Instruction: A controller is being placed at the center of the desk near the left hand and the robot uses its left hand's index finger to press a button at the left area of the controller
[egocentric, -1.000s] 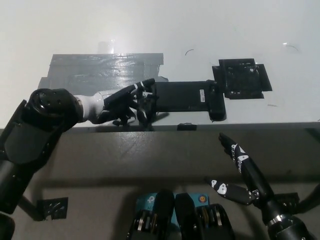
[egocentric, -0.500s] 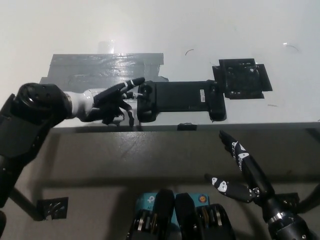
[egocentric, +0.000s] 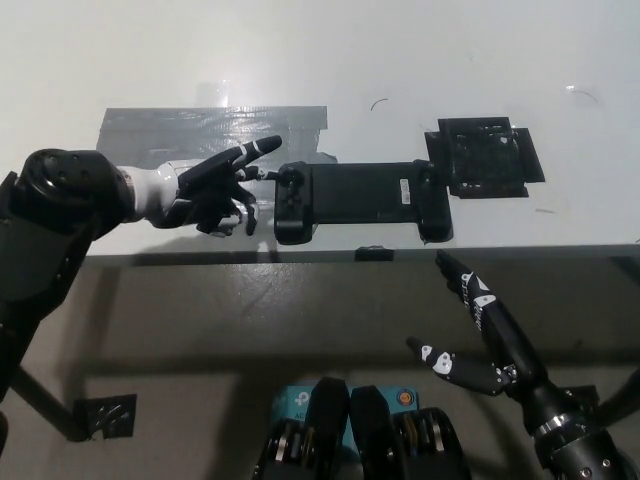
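Note:
A black controller (egocentric: 362, 199) lies flat across the middle of the white desk, near its front edge. My left hand (egocentric: 215, 186) hovers just left of the controller, two fingers stretched out and the rest curled, the upper one's tip a little up and left of the controller's left grip. It holds nothing. My right hand (egocentric: 482, 330) rests low at the bottom right, below the desk edge, fingers spread and empty.
A grey tape patch (egocentric: 200, 135) covers the desk behind my left hand. A black square patch (egocentric: 485, 157) lies right of the controller. The desk's front edge (egocentric: 330, 254) runs just below the controller. A small black marker (egocentric: 104, 414) sits on the floor at lower left.
My left hand has drawn back to the left, off the controller's left grip, and risen slightly. The controller stays put. My right hand has barely shifted.

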